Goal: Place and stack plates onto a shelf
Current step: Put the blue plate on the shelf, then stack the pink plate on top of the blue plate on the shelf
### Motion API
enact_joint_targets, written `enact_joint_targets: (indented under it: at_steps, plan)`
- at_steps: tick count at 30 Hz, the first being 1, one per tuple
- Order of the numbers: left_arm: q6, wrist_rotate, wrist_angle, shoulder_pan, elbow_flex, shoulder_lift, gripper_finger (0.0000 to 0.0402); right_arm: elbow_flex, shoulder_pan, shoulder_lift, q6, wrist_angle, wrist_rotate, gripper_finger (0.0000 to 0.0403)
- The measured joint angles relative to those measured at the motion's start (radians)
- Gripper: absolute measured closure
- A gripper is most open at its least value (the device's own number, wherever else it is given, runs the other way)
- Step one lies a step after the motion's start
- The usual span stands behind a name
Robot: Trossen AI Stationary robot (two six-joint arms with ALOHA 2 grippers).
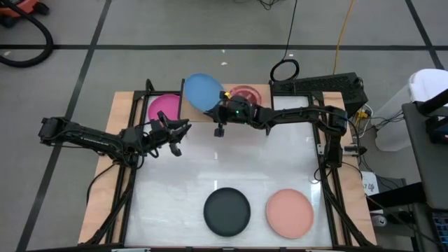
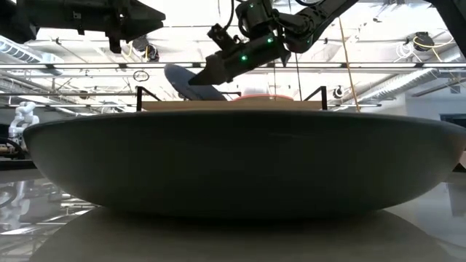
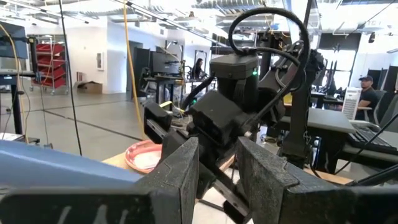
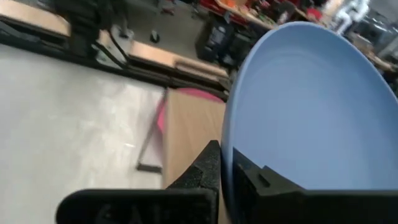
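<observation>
The blue plate (image 1: 201, 91) is tilted over the left half of the light-wood shelf (image 1: 266, 100) at the table's far edge, held by my right gripper (image 1: 218, 107), which is shut on it. The magenta plate (image 1: 164, 107) lies flat on the table left of the shelf. A small pink plate (image 1: 244, 93) lies on the shelf's right half. My left gripper (image 1: 174, 136) hovers open just near of the shelf's left part and holds nothing. The black plate (image 1: 227, 211) and salmon plate (image 1: 289, 213) lie flat near the table's near edge. My right gripper pinches the blue plate's rim (image 4: 231, 163) between its two fingers (image 4: 205, 169), one on the plate's hollow face and one on its back. The fingers come level from the table's right. The plate stands tilted above the shelf (image 2: 191, 81); whether its low edge touches the board, I cannot tell.
Black metal posts (image 1: 148, 85) rise at the shelf's ends. The white tabletop (image 1: 231, 164) between the shelf and the two near plates is bare. In the low view the black plate (image 2: 233, 167) fills the foreground. A person sits in the room beyond (image 3: 367, 84).
</observation>
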Motion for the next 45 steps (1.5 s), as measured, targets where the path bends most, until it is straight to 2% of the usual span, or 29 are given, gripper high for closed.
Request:
enact_joint_targets:
  at_steps: [19, 22, 28, 32, 35, 38, 41, 45]
  plan:
    - [0.002, 0.000, -0.005, 0.000, 0.000, 0.000, 0.0286, -0.001, 0.043, 0.002, -0.042, -0.028, 0.018, 0.0319]
    - [0.007, 0.010, -0.020, 0.000, 0.000, 0.000, 0.0286, -0.003, 0.063, -0.034, -0.048, -0.052, 0.025, 0.0311]
    - [0.022, 0.011, -0.064, 0.000, 0.000, 0.000, 0.0286, -0.002, 0.120, -0.222, -0.070, -0.139, 0.026, 0.0306]
    - [0.027, 0.014, -0.087, -0.001, 0.000, 0.000, 0.0286, -0.005, 0.162, -0.352, 0.023, -0.209, 0.020, 0.0309]
    - [0.029, 0.027, -0.104, -0.003, 0.000, 0.000, 0.0286, -0.048, 0.202, -0.442, 0.049, -0.252, 0.020, 0.0309]
    - [0.025, 0.032, -0.129, -0.009, 0.001, 0.000, 0.0286, -0.149, 0.254, -0.532, 0.041, -0.261, 0.019, 0.0309]
    - [0.004, -0.042, -0.270, -0.018, 0.030, 0.000, 0.0286, -0.275, 0.312, -0.630, 0.026, -0.230, 0.025, 0.0309]
    - [-0.108, -0.165, -0.598, -0.019, 0.125, 0.000, 0.0286, -0.462, 0.380, -0.758, 0.023, -0.097, 0.092, 0.0309]
